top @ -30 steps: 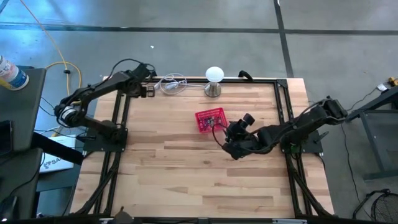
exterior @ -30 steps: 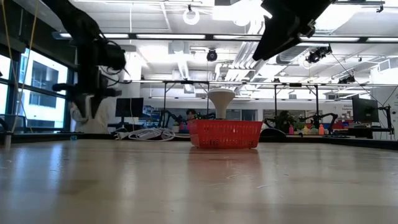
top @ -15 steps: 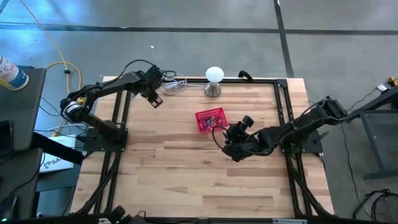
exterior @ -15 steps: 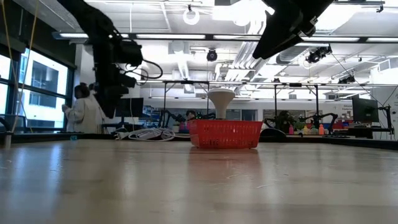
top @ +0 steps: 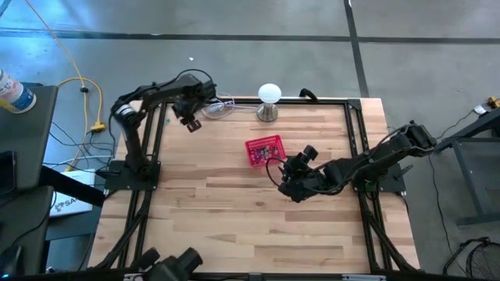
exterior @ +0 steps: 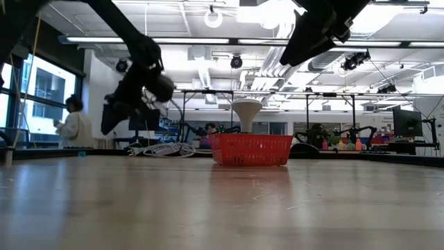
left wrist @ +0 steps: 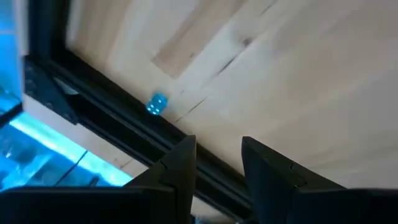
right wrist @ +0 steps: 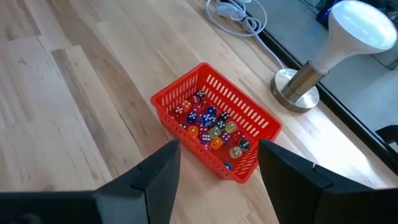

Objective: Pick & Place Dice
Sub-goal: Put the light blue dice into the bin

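Left gripper (left wrist: 214, 155), empty with fingers part spread, should move left over the 1 blue die (left wrist: 156, 104) by the table rim (left wrist: 106, 121), then lower; right gripper (right wrist: 217, 165) hangs spread over the basket (right wrist: 249, 171) of dice (right wrist: 211, 124).

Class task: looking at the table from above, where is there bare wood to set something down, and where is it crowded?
Free: the wide near half of the table, below the right gripper, and the strip between the left frame rail and the red basket. Crowded: the far edge, with the left gripper, white cable, lamp, and the basket of dice.
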### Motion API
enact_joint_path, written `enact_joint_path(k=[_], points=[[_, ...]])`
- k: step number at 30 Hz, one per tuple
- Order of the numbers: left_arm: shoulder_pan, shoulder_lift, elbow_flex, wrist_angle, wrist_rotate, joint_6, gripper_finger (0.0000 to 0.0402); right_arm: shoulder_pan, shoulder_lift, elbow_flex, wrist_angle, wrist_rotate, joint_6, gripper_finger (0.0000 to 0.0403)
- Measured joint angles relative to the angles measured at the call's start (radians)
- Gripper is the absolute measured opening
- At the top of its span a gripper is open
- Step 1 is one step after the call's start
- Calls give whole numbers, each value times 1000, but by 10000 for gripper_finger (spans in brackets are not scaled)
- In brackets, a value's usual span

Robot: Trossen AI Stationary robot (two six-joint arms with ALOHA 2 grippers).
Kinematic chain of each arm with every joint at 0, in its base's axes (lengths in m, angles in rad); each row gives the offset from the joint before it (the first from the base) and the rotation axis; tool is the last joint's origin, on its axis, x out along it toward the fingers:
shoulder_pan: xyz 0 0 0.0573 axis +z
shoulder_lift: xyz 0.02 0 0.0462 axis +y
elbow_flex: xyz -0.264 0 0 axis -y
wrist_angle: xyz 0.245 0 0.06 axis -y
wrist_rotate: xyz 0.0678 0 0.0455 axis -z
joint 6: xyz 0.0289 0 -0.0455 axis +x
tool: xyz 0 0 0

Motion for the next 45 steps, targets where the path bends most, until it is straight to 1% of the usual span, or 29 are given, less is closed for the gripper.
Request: enact_joint_path(k=[2, 4, 9, 12, 16, 20, 25, 29, 32, 35, 38, 45], points=[[15, 52, 5, -8, -11, 9, 122, 1, 0, 0, 0, 0, 0, 205], [25, 104, 5, -16, -49, -21, 122, 5, 0, 0, 0, 0, 0, 205], [25, 208, 5, -95, -235, -50, 122, 8, 0, 0, -2, 0, -8, 205], [25, 238, 5, -90, -286, -18, 122, 8, 0, 0, -5, 2, -17, 205], [27, 248, 5, -42, -288, 48, 122, 8, 0, 0, -5, 5, -32, 205], [43, 248, 5, -3, -283, 48, 122, 8, 0, 0, -5, 5, -35, 205], [67, 248, 5, 2, -279, 89, 122, 8, 0, 0, -12, 5, -35, 205], [82, 259, 4, 19, -273, 59, 122, 8, 0, 0, -25, 5, -35, 205], [92, 292, 4, 16, -258, 29, 122, 8, 0, 0, -32, 5, -35, 205], [99, 330, 4, 7, -267, 44, 122, 8, 0, -14, -13, 9, -37, 205], [98, 356, 6, -2, -300, 46, 122, 6, 1, -44, -12, 8, -34, 205], [102, 361, 6, 6, -295, 66, 122, 5, 1, -94, 48, 3, -35, 205]])
